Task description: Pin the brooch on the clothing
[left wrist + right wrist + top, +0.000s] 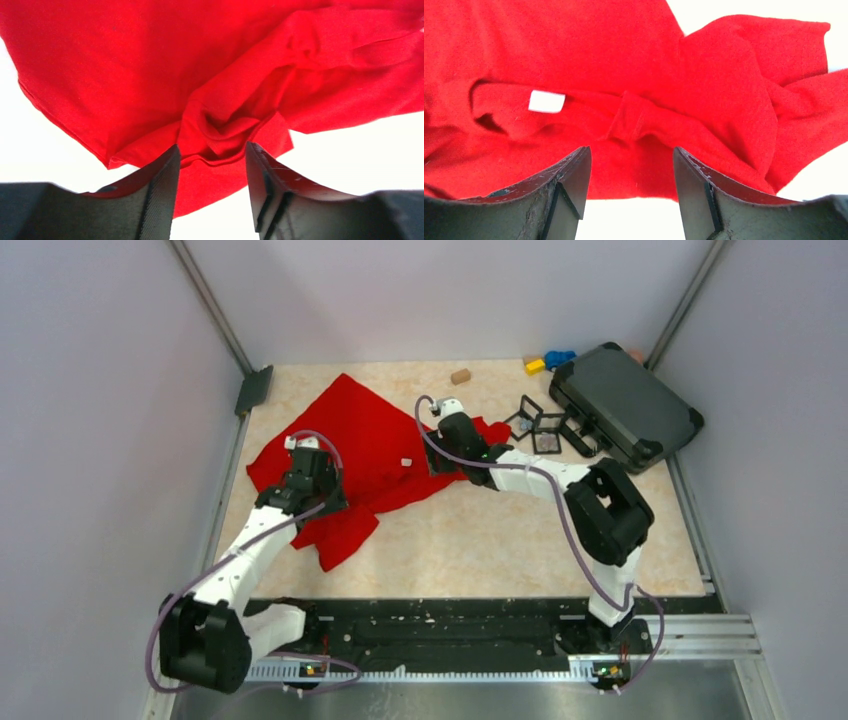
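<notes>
Your clothing (375, 445) is lying rumpled left of centre on the marbled table (500, 535), its soft red cloth bunching into ridges and its white tag (546, 101) showing. Your left gripper (210, 152) is standing parted astride a hem fold, pinching nothing. Your right gripper (630, 157) is gaping, empty, above the right edge. Open tabletop is lying nearer you, and a hard black case (625, 405) is sitting far right.

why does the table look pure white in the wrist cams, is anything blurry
Left wrist: the table is overexposed to blank white, while the clothing is sharp; right wrist: same washout; top external: evenly lit, the table's marbling shows.
</notes>
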Motion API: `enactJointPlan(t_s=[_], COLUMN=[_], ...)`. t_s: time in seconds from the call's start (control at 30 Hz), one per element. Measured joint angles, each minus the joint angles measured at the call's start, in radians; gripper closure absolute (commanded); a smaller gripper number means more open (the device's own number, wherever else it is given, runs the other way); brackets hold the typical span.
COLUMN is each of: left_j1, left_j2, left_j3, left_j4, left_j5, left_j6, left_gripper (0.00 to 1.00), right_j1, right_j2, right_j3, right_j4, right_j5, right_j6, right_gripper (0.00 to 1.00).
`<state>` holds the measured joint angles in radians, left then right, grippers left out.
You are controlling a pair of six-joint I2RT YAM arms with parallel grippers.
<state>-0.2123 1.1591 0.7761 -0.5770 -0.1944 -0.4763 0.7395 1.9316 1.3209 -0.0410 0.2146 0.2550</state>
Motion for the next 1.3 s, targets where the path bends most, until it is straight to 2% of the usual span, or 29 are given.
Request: enactJointPlan(t_s=[0.23, 0.53, 1.0, 1.3], left_j1=[-0.109, -0.285, -0.301, -0.301], left_j2=[-0.192, -0.024, 0.044, -0.071], left_j3=[-0.041, -0.134, -0.167, -0.167], left_j4=[0.059, 0.176, 0.258, 0.179], left_j5=[0.038, 0.081, -0.07, -0.169], left_j6=[-0.03, -0.137, -0.167, -0.163], left_gripper=[0.44, 0.52, 0.49, 0.4], right_j1=[0.033, 0.071, 0.079, 0.107], right_j2=[-0.127, -0.044, 0.098, 0.132], right_j3=[-0.07, -0.049, 0.066, 0.089], right_j4=[0.031, 0.082, 0.086, 0.085], right_j5=[-0.092, -0.236, -0.33, -0.359], right_j6=[0.024, 0.077, 0.095, 0.109], right_gripper=[0.44, 0.49, 0.5, 0.46])
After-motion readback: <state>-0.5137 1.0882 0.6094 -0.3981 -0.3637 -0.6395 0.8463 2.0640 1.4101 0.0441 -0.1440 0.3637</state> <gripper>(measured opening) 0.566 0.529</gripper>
